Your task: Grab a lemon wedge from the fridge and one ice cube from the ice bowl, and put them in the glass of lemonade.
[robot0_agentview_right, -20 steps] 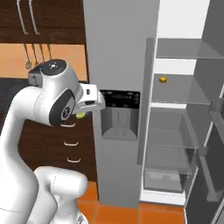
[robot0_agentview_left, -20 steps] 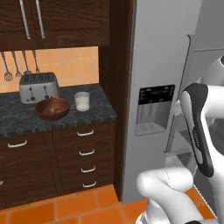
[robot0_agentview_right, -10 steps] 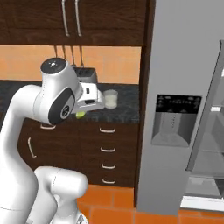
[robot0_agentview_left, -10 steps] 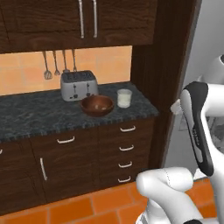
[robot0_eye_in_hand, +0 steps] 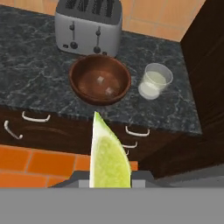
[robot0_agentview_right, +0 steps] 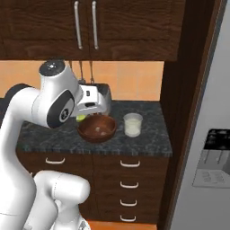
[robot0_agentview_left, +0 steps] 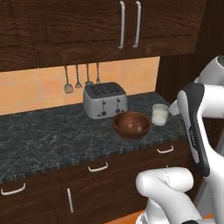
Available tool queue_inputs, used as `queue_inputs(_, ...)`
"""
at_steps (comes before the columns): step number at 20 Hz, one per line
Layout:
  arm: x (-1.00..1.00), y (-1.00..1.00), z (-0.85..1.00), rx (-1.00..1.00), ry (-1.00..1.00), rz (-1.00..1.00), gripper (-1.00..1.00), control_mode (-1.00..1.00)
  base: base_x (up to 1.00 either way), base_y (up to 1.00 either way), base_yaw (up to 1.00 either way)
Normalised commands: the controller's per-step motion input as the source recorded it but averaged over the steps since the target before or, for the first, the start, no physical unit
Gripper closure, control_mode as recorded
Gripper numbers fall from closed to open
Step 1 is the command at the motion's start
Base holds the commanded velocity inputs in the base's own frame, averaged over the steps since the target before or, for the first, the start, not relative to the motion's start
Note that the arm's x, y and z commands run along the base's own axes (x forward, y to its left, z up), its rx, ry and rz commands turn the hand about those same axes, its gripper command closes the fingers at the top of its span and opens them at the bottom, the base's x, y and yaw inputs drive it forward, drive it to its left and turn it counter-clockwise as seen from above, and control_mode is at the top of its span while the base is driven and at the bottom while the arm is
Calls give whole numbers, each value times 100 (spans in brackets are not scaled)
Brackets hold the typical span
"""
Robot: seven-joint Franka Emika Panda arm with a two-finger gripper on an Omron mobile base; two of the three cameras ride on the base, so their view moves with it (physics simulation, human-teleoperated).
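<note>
Right now I am looking down at the dark speckled tabletop (robot0_eye_in_hand: 35, 57), where the silver toaster (robot0_eye_in_hand: 89, 26) is standing at the back. Just in front of it the ice bowl (robot0_eye_in_hand: 100, 78) is sitting with pale cubes inside, and the glass of lemonade (robot0_eye_in_hand: 155, 81) is standing upright just beside the bowl. My fingers are gripping the lemon wedge (robot0_eye_in_hand: 108, 155), its long axis running away from the hand, the pointed tip aiming toward the bowl.
</note>
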Motion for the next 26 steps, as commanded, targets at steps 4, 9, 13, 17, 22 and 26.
queue_inputs(4,0,0,0,0,0,0,100,100,68,-16,0)
queue_inputs(9,0,0,0,0,0,0,100,100,22,-9,-1)
queue_inputs(13,0,0,0,0,0,0,100,100,37,-6,0)
queue_inputs(17,0,0,0,0,0,0,100,100,82,-6,0)
queue_inputs(22,5,-25,-46,0,13,-1,100,-100,17,-11,0)
queue_inputs(26,22,-40,-100,0,35,-2,100,-100,0,0,0)
